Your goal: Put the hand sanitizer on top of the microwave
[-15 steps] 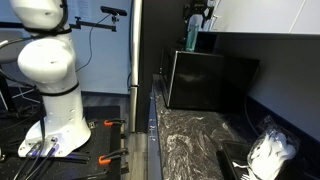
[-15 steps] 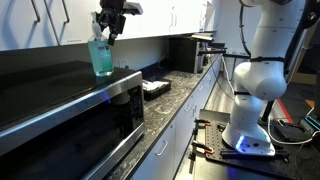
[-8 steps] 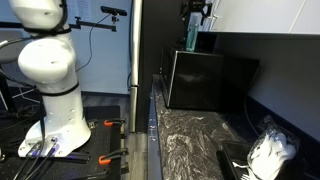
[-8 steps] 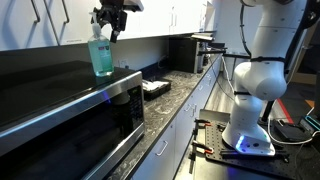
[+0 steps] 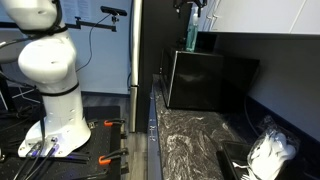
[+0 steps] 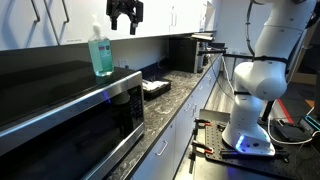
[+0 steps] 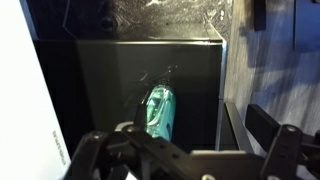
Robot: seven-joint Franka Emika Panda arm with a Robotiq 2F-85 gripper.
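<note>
Nearest in an exterior view is the microwave [image 6: 70, 120], its flat dark top running along the left of the frame. The hand sanitizer [image 6: 100, 52], a clear teal pump bottle, stands upright on that top, close to the front edge at the far end of the appliance. Nothing props it up and nothing touches it.

The gripper [image 6: 124, 27] hangs above the bottle, slightly beyond it and off to one side. Its jaws stand apart with nothing between them. The wrist view looks straight down past the spread fingers [image 7: 100, 150] and shows the bottle [image 7: 160, 110] on the microwave top below, well clear of them.

Beyond the microwave the stone counter [image 6: 180, 95] carries a shallow black tray [image 6: 155, 88]. The robot's white pedestal [image 6: 250, 95] stands on a black mounting plate further back.

Assessment: the placement appears complete, as the bottle rests where the task requires and the tool is free of it. Judged from these views, what is left is for the arm to move away without brushing the pump head. The bottle's position near the edge is the only point of concern.
</note>
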